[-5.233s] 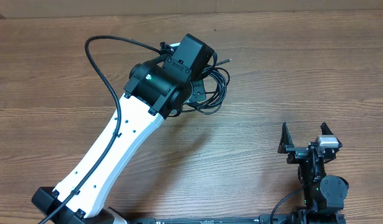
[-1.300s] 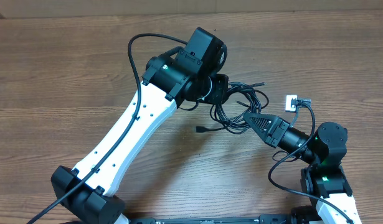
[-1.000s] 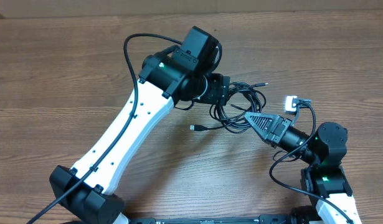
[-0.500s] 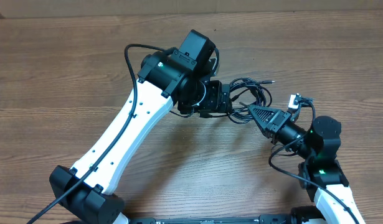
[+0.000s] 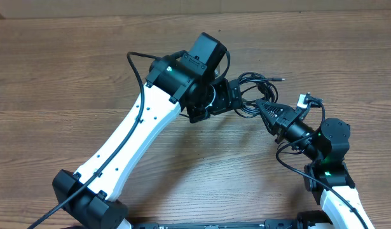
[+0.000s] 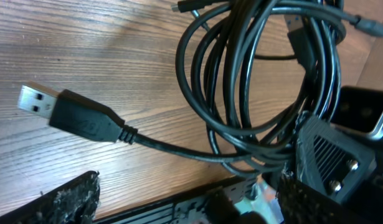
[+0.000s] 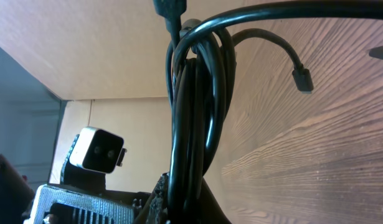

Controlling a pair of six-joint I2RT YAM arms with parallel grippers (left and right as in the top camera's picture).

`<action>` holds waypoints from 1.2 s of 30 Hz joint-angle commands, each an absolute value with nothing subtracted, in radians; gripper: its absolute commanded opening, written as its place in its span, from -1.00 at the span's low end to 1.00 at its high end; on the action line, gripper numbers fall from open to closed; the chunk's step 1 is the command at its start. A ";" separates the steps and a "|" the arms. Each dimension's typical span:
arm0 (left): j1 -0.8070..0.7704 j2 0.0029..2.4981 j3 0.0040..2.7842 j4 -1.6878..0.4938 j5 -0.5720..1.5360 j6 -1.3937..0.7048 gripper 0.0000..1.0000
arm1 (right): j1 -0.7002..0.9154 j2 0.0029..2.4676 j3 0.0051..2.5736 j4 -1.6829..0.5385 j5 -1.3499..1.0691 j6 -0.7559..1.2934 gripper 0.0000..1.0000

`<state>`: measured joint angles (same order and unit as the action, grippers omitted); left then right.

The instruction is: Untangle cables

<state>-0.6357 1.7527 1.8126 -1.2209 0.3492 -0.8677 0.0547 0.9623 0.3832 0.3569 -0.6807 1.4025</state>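
The cables (image 5: 253, 84) are a tangled coil of thin black cords at the table's far middle. My right gripper (image 5: 264, 107) is shut on the coil's near side; in the right wrist view the bundle (image 7: 191, 124) rises straight out of the closed gripper (image 7: 188, 208). My left gripper (image 5: 236, 102) sits just left of the coil, open. In the left wrist view its two fingers (image 6: 66, 199) stand wide apart over bare wood, with the coil (image 6: 260, 81) ahead and a USB plug (image 6: 38, 102) lying loose to the left.
The wooden table (image 5: 68, 76) carries nothing else. The left arm (image 5: 144, 133) slants across the middle. The right arm's base (image 5: 332, 159) stands at the near right, with its own cord and a white-topped camera on the wrist. A silver-tipped plug (image 5: 281, 79) pokes out to the right.
My right gripper has moved up to the coil and shut on it. The left gripper has followed and now sits close to it. The loose plug that lay nearer has been drawn under the left arm.
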 commanded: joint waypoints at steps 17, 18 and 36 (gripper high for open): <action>-0.651 1.876 1.815 -1.091 0.203 -1.113 -0.92 | 0.058 0.956 0.400 0.381 -0.763 1.402 -0.92; -0.651 1.873 1.815 -1.065 0.192 -1.094 -0.91 | 0.058 0.956 0.400 0.366 -0.759 1.373 -0.92; -0.535 1.869 1.835 -0.933 0.443 -0.893 -0.92 | 0.059 0.956 0.400 0.083 -0.715 0.772 -0.90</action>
